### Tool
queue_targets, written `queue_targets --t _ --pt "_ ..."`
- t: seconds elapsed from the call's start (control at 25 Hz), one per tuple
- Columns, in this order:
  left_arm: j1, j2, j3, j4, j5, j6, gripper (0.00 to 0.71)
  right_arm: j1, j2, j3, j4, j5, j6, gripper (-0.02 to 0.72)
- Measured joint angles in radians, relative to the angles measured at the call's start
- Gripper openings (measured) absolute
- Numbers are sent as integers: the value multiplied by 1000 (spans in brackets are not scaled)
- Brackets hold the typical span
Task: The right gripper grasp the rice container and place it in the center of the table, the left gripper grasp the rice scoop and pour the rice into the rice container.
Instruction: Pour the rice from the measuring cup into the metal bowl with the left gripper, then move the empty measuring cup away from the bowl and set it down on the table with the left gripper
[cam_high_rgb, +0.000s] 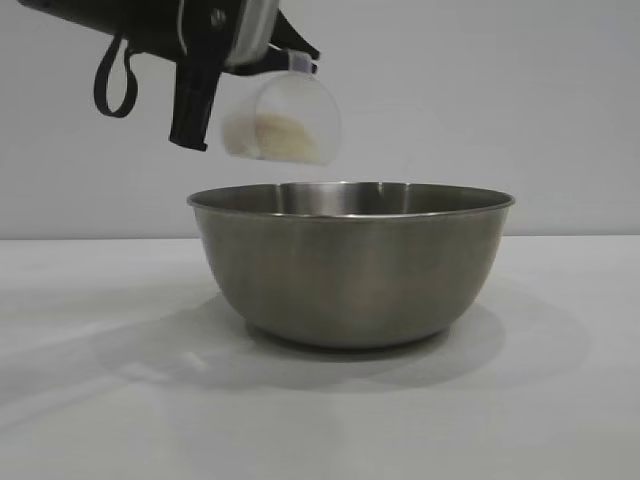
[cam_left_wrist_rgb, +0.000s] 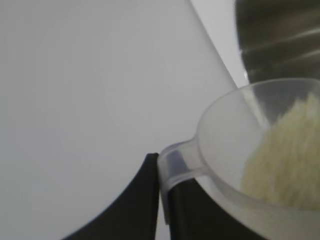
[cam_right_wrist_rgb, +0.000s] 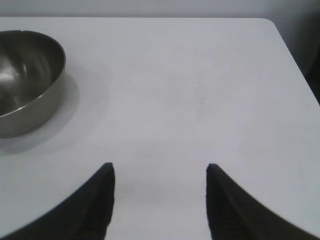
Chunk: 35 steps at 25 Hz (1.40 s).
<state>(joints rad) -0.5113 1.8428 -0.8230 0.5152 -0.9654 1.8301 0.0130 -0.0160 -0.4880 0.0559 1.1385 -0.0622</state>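
Observation:
The steel rice container stands on the white table in the middle of the exterior view. My left gripper is shut on the handle of the clear rice scoop and holds it tilted above the container's left rim. Off-white rice lies inside the scoop. In the left wrist view the scoop holds rice, its handle pinched between the fingers, with the container beyond. My right gripper is open and empty over bare table, apart from the container.
The table's far edge and rounded corner show in the right wrist view. A dark area lies beyond the table's edge.

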Motion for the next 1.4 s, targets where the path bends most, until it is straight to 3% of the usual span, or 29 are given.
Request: queue_targets --t 0.24,0.68,0.76,1.0,1.2,1.28,1.4 --pt "-2 1 0 84 -8 81 0 0 0 0 0 0 0 346" --pt "-2 5 0 92 -12 99 0 0 0 0 0 0 2 346" --pt "-4 5 0 32 -13 -8 0 0 0 0 0 0 2 346" --pt "-10 7 0 -388 -21 -673 0 0 0 0 0 0 2 346" --pt "-10 7 0 -752 -21 -1107 0 0 0 0 0 0 2 346" --pt "-8 7 21 -808 -23 -1230 0 0 0 0 0 0 2 346" --pt "23 -8 92 -753 -21 -1422 0 0 0 0 0 0 2 346"
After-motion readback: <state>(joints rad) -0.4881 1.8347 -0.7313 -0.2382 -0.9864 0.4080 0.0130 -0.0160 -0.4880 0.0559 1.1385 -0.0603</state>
